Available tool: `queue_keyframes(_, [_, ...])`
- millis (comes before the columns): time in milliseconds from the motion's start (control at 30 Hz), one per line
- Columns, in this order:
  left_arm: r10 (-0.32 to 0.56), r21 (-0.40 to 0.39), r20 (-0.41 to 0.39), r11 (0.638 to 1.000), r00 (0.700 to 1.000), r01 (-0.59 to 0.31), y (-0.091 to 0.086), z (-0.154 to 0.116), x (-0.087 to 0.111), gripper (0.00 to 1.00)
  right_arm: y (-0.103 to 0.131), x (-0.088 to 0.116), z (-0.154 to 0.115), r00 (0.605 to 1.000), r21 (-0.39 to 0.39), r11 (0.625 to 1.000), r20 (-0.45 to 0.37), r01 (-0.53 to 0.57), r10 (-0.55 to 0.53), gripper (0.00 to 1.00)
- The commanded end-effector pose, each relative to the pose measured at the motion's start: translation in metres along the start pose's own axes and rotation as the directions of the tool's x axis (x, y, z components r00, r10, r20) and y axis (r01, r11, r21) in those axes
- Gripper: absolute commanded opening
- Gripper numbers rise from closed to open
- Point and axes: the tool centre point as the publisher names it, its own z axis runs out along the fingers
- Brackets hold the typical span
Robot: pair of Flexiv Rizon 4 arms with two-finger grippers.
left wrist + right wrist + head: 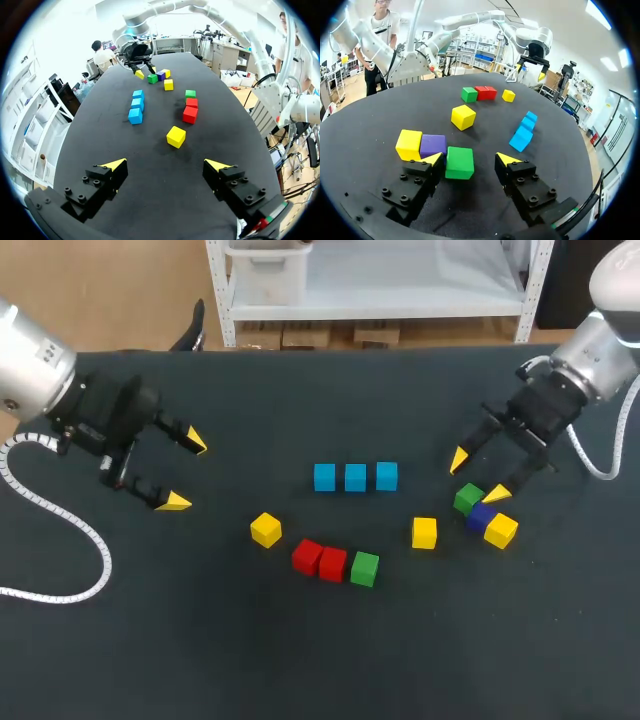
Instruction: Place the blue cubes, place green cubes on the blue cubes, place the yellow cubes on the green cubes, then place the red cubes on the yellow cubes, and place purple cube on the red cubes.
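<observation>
Two right fingers are standing wide, straddling the green cube near the table's right edge; left fingers are gaping, far off.

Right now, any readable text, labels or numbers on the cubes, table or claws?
None readable in any view.
Blue cubes, green cubes, yellow cubes, red cubes, purple cube: plain faces, no print.
Table: plain dark top, no markings.
Left claw, right claw: no legible marks.
</observation>
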Motion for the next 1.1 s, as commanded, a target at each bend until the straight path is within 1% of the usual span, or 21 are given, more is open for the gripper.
queue_keyframes(33, [0.003, -0.003, 0.003, 1.0, 1.0, -0.003, -0.0005, 0.0005, 0.0013, 1.0, 0.0014, -0.0026, 0.003, 1.0, -0.002, 1.0, -0.01, 0.001, -0.001, 0.75])
queue_keyframes(167, [0.003, -0.003, 0.003, 1.0, 1.0, -0.003, -0.0005, 0.0005, 0.0013, 1.0, 0.0022, -0.0028, 0.0026, 1.0, -0.014, 1.0, -0.02, 0.0, 0.0, 0.75])
queue_keyframes(267, [0.003, -0.003, 0.003, 1.0, 1.0, -0.003, -0.0005, 0.0005, 0.0013, 1.0, 0.0035, -0.0027, 0.0018, 1.0, -0.02, 1.0, -0.031, -0.006, 0.005, 0.71])
queue_keyframes(300, [0.003, -0.003, 0.003, 1.0, 1.0, -0.003, -0.0005, 0.0005, 0.0013, 1.0, 0.0038, -0.0025, 0.0017, 0.999, -0.023, 1.0, -0.035, -0.008, 0.007, 0.65])
queue_keyframes(367, [0.003, -0.003, 0.003, 1.0, 1.0, -0.003, -0.0005, 0.0005, 0.0013, 1.0, 0.0041, -0.0025, 0.0015, 0.999, -0.027, 1.0, -0.041, -0.011, 0.01, 0.62])
queue_keyframes(400, [0.003, -0.003, 0.003, 1.0, 1.0, -0.003, -0.0005, 0.0005, 0.0013, 1.0, 0.0041, -0.0025, 0.0014, 0.999, -0.028, 1.0, -0.042, -0.011, 0.01, 0.53])
queue_keyframes(433, [0.003, -0.003, 0.003, 1.0, 1.0, -0.003, -0.0005, 0.0005, 0.0013, 1.0, 0.0042, -0.0025, 0.0013, 0.999, -0.029, 1.0, -0.044, -0.012, 0.01, 0.49])
queue_keyframes(867, [0.003, -0.003, 0.003, 1.0, 1.0, -0.003, -0.0005, 0.0005, 0.0013, 1.0, 0.0048, -0.0028, 0.0025, 0.998, -0.072, 0.997, -0.062, 0.003, -0.007, 0.49])
queue_keyframes(1100, [0.003, -0.003, 0.003, 1.0, 1.0, -0.003, -0.0005, 0.0005, 0.0013, 1.0, 0.0096, -0.0016, 0.0029, 0.998, -0.093, 0.996, -0.068, -0.001, -0.005, 0.49])
